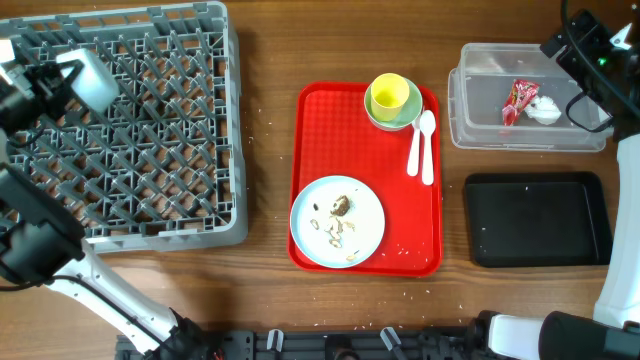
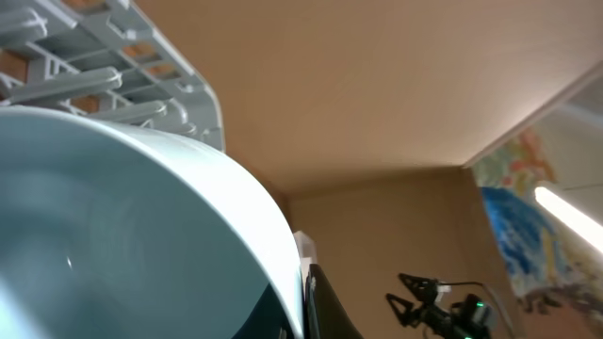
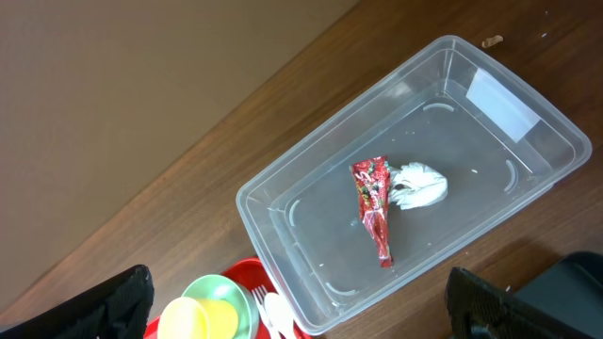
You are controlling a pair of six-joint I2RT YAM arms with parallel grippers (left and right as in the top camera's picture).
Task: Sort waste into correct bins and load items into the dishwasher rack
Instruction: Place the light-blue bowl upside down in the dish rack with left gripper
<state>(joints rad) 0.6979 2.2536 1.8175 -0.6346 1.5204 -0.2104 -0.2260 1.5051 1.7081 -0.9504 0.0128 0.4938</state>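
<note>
My left gripper (image 1: 62,82) is shut on the light blue bowl (image 1: 93,78), held tilted over the upper left of the grey dishwasher rack (image 1: 150,215). The bowl (image 2: 122,235) fills the lower left of the left wrist view, with rack pegs (image 2: 104,56) behind it. My right gripper (image 3: 300,306) is open and empty above the clear tub (image 3: 283,193). The tub (image 1: 470,135) holds the red wrapper (image 1: 518,98) and the white tissue (image 1: 545,110). The yellow cup (image 1: 389,95) sits in the pale green bowl (image 1: 410,118). The spoon (image 1: 427,135) and fork (image 1: 413,155) lie beside it. The white plate (image 1: 370,225) carries food scraps (image 1: 340,207).
A red tray (image 1: 315,130) in the middle holds the cup, bowl, cutlery and plate. The black tray (image 1: 535,220) lies at the lower right, below the tub. Pale crumbs dot the wood table.
</note>
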